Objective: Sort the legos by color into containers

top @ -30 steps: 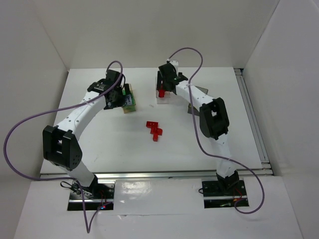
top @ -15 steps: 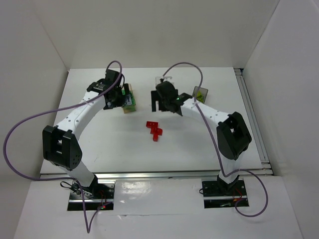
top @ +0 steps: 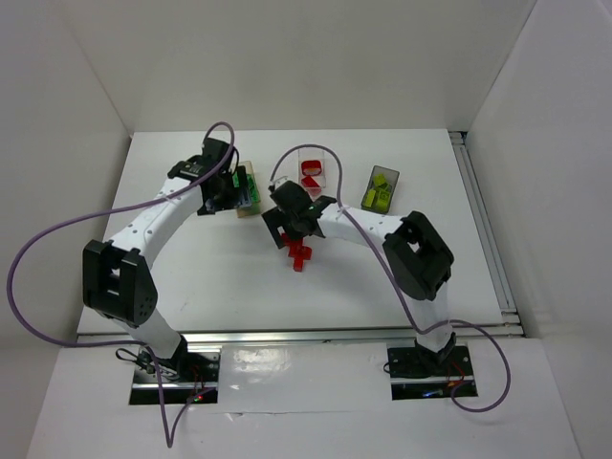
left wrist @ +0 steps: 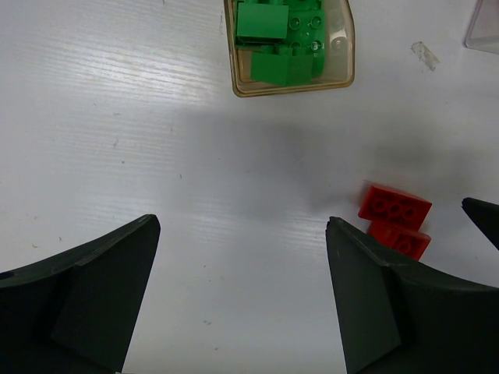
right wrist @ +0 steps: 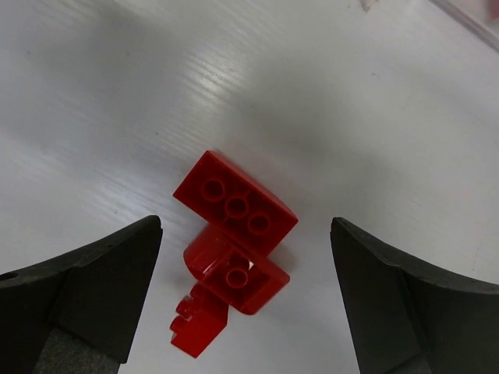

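Four red legos (right wrist: 234, 204) (right wrist: 238, 276) (right wrist: 199, 323) lie touching each other on the white table, mid-table in the top view (top: 300, 254). My right gripper (right wrist: 245, 261) (top: 288, 226) hovers over them, open, one finger on each side of the cluster and clear of it. My left gripper (left wrist: 242, 296) (top: 229, 194) is open over bare table, just in front of the container (left wrist: 343, 74) (top: 248, 187) of green legos (left wrist: 284, 43). A second container (top: 312, 174) holds red legos and a third (top: 381, 187) holds yellow-green ones.
The three boxes stand in a row across the back half of the table. White walls close off the left, back and right. A metal rail (top: 483, 229) runs along the table's right edge, and another runs along the front by the arm bases.
My right arm swung from the red container at the back, forward and left, to above the red cluster, and its jaws widened. The left arm has not moved.
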Available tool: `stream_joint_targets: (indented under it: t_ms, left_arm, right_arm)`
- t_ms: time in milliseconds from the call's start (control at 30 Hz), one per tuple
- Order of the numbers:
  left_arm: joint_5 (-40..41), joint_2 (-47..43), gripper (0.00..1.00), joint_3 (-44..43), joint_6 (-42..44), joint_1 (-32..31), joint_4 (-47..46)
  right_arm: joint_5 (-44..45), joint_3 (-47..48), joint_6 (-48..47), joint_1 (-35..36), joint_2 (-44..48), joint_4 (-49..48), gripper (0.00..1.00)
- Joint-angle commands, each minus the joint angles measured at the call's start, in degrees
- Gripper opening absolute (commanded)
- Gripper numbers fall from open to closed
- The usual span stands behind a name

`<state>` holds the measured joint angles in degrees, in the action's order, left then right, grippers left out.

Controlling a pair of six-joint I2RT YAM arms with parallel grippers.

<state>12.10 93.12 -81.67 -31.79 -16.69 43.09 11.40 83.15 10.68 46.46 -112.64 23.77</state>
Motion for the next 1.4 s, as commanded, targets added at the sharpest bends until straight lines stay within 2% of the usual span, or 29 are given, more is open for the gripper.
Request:
stream_joint_targets:
  t_ms: [0,167,300,400,467,600,633,800,967,1133,1300,1367]
  left_arm:
    - [-0.23,-2.07,0.97,0.37,-0.03,0.25,-0.99]
    - [0.29,-2.59,0.97,0.37,-0.03,0.78,-0.99]
    - [0.29,-4.00,0.97,0.90,-0.03,2.44,-0.99]
    - [0.29,-4.00,0.97,1.42,-0.03,3.06,-0.99]
    - [-0.23,-4.00,0.97,1.42,-0.03,3.06,-0.99]
    - [-0.23,-4.00,0.97,1.42,0.50,3.59,-0.99]
    - [-0.23,-4.00,0.97,1.42,0.50,3.59,-0.99]
    - [-0.23,-4.53,0.97,0.90,-0.02,4.12,-0.99]
    - [-5.05,-4.53,0.97,1.95,-1.43,6.49,-0.99]
    - [-5.68,-5.84,0.98,2.48,-1.43,8.33,-1.52]
    - [-6.21,-6.37,0.98,3.01,-1.43,9.48,-1.52]
    - [-6.82,-6.37,0.98,3.01,-0.91,10.00,-1.52]
  right_arm:
    - [1.79,2.98,-4.35,0.74,-2.93,1.28,0.96]
    - [2.31,4.12,-5.76,0.74,-6.27,-0.30,0.92]
    - [2.84,4.30,-5.15,0.21,-6.89,-3.46,0.83]
    - [1.44,4.30,-5.14,-0.92,-7.59,-5.75,0.71]
    - [0.73,5.43,-4.52,-1.54,-8.12,-6.45,0.54]
    - [0.73,7.46,-3.91,-2.07,-8.65,-6.45,0.30]
    - [0.73,8.16,-3.30,-2.07,-8.65,-6.45,0.28]
    - [4.42,9.56,-2.77,-2.07,-5.66,-6.98,0.28]
    - [7.49,13.95,-1.72,-5.57,-4.96,-6.98,0.28]
    - [10.92,23.43,-0.48,-9.27,-10.13,-3.83,0.30]
    - [10.67,30.13,0.57,-13.40,-15.15,-2.59,0.31]
    - [9.88,33.63,0.57,-14.63,-16.64,-2.59,0.34]
